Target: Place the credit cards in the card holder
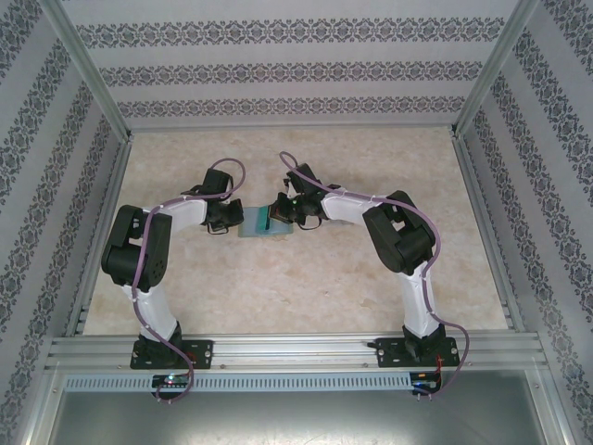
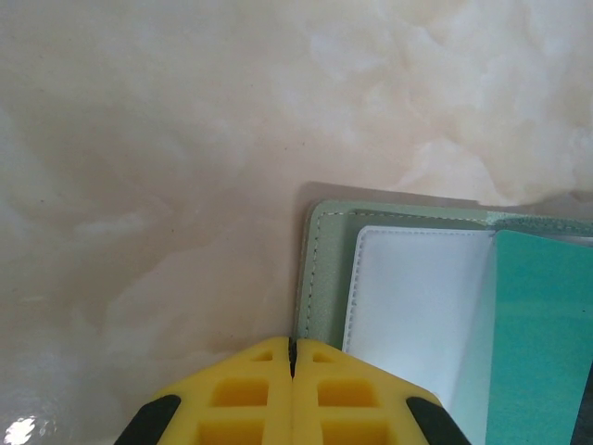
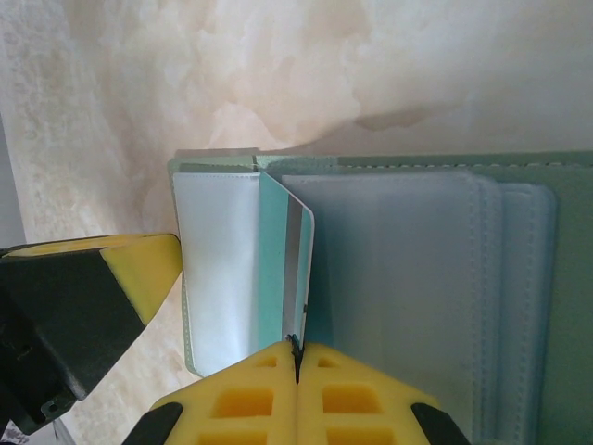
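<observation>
The card holder [image 1: 250, 223] lies open on the table between my two grippers, grey-green outside [image 2: 325, 278] with clear pockets inside [image 3: 408, 278]. My right gripper [image 3: 296, 347] is shut on a teal credit card [image 3: 298, 260] with a grey stripe. The card stands on edge over the holder's inner pockets and also shows in the left wrist view [image 2: 542, 334]. My left gripper [image 2: 293, 343] is shut, its tips at the holder's left rim; I cannot tell whether they pinch that rim. One left finger [image 3: 139, 269] shows beside the holder in the right wrist view.
The tabletop [image 1: 306, 278] is pale marble-patterned. Metal rails [image 1: 296, 350] run along the near edge and the sides, and patterned walls enclose the back and both sides.
</observation>
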### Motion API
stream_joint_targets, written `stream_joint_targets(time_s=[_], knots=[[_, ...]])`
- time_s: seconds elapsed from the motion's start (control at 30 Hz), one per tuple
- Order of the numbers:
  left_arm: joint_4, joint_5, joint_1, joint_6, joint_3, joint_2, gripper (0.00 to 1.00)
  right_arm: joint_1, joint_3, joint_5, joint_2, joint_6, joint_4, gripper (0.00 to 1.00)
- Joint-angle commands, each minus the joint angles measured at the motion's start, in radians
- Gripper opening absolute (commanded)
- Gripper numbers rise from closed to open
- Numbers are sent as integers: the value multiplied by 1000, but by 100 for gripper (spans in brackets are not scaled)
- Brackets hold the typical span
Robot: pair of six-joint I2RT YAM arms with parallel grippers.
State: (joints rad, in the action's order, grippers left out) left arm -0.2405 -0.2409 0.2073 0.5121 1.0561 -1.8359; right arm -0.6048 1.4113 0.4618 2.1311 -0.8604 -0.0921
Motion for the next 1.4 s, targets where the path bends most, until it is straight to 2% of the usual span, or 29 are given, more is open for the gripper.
stream_joint_targets(time_s=[0.0,0.43,1.17,1.37], knots=[[-38,17,-11,-15,12,-25,5,-8,-17,34,13,27,-23,0],[-30,14,-12,-7,17,-39,6,29,20,68,9,126,-116,0],[-19,2,-11,0,5,-38,7,11,28,8,52,71,-30,0],[-19,3,-12,-3,4,-39,7,-7,42,23,67,63,-24,0]])
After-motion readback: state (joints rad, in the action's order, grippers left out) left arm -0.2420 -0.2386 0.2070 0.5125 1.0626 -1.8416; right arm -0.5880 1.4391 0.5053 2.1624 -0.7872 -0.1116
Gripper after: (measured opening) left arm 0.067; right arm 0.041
